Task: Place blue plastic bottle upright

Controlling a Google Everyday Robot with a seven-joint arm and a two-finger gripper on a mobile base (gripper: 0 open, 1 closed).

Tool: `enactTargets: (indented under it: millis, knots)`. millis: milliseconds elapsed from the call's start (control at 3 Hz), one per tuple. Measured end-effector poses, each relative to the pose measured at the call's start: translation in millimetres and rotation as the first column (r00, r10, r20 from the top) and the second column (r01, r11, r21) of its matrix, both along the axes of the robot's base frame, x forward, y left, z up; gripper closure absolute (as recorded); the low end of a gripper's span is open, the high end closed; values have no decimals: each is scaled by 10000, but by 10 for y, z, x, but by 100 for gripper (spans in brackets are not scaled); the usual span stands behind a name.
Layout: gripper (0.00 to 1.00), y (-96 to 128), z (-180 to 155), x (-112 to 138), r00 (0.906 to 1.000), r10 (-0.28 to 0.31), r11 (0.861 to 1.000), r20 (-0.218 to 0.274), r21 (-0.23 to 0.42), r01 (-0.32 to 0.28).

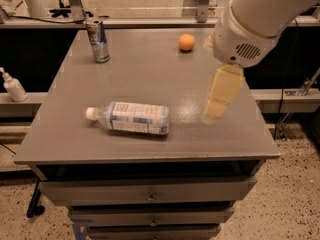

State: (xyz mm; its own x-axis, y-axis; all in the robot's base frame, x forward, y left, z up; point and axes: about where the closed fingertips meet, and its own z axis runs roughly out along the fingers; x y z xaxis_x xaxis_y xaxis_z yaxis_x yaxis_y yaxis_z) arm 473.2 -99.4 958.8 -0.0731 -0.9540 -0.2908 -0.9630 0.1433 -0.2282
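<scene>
Claw (219, 95) blurred above table (150, 69); arm (265, 14) cropped at top.

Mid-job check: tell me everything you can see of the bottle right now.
The bottle is clear plastic with a white screw cap and a pale blue-and-white label wrapped round its body. It lies on its side, not upright, on the front half of the grey table, with the cap toward the picture's left. Whether it holds liquid cannot be told. Only the tabletop touches it. The end effector hangs over the table on the side of the bottle's base, apart from it.
</scene>
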Motion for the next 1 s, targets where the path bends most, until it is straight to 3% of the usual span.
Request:
enactTargets:
  millis: [667, 1000]
  knots:
    - [0, 1206, -383, 27, 9954, 778, 9967, -554, 289, -763]
    - [0, 1658, -570, 25, 9934, 927, 9955, -681, 253, -911]
